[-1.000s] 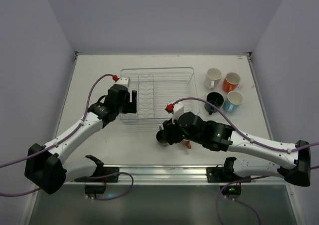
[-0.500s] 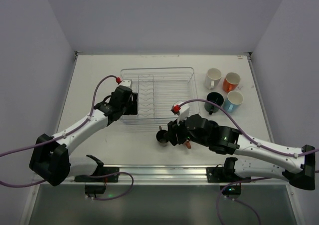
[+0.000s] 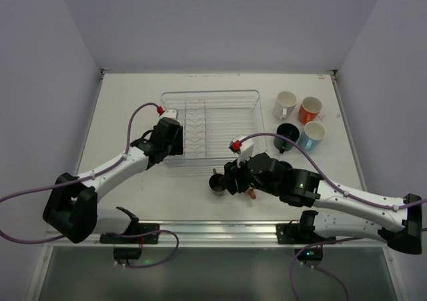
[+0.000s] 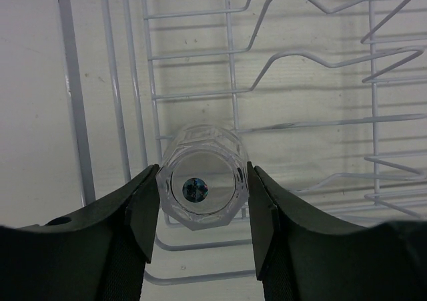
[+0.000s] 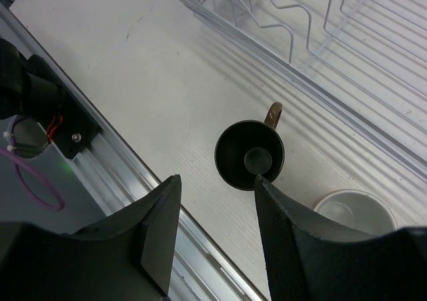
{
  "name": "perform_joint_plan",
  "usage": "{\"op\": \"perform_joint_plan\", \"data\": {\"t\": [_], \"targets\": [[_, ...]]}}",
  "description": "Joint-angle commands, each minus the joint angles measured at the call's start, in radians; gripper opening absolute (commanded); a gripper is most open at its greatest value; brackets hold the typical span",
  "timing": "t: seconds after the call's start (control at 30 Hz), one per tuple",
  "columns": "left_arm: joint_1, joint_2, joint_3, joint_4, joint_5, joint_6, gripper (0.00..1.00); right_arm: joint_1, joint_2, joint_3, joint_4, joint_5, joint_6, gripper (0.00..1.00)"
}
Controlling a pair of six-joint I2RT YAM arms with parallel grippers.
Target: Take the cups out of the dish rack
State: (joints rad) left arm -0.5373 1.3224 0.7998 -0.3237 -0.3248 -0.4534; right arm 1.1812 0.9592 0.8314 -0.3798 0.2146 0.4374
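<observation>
The dish rack [image 3: 210,93] stands at the table's middle back. In the left wrist view a clear tumbler [image 4: 203,186] stands in the rack [image 4: 72,114] near its left wall, and my left gripper [image 4: 203,201] is shut on it, both pads against its faceted sides. In the top view the left gripper [image 3: 169,138] hides that tumbler. My right gripper [image 5: 215,179] hangs open above the table in front of the rack, nothing between its fingers. Just past its tips stands a small dark cup [image 5: 249,155] with a brown handle, upright on the table [image 3: 217,183].
A pale tumbler [image 5: 353,211] stands on the table right of the dark cup. White [image 3: 285,103], orange [image 3: 309,109], dark teal [image 3: 287,135] and light blue [image 3: 312,134] mugs stand together right of the rack. A metal rail [image 5: 200,247] runs along the table's near edge.
My left gripper moved down into the rack's left corner and closed on the clear tumbler. The right arm shifted slightly right, then held still, jaws unchanged.
</observation>
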Motion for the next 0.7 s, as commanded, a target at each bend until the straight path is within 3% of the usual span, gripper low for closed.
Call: {"op": "perform_joint_plan", "data": {"t": [0.0, 0.13, 0.33, 0.5, 0.67], "targets": [[-0.001, -0.032, -0.014, 0.031, -0.068, -0.01, 0.26, -0.003, -0.02, 0.006, 0.047, 0.005, 0.009, 0.5], [-0.004, -0.113, 0.002, 0.031, -0.083, -0.007, 0.19, -0.003, -0.019, 0.021, 0.071, 0.011, 0.011, 0.51], [-0.004, -0.308, 0.082, 0.046, 0.038, -0.005, 0.16, -0.003, -0.031, 0.058, 0.188, 0.066, 0.06, 0.58], [-0.004, -0.445, 0.09, 0.118, 0.263, -0.074, 0.16, -0.031, -0.065, -0.003, 0.469, -0.001, 0.087, 0.65], [-0.003, -0.498, 0.023, 0.294, 0.564, -0.235, 0.16, -0.098, -0.031, -0.023, 0.642, -0.205, 0.147, 0.68]]}}
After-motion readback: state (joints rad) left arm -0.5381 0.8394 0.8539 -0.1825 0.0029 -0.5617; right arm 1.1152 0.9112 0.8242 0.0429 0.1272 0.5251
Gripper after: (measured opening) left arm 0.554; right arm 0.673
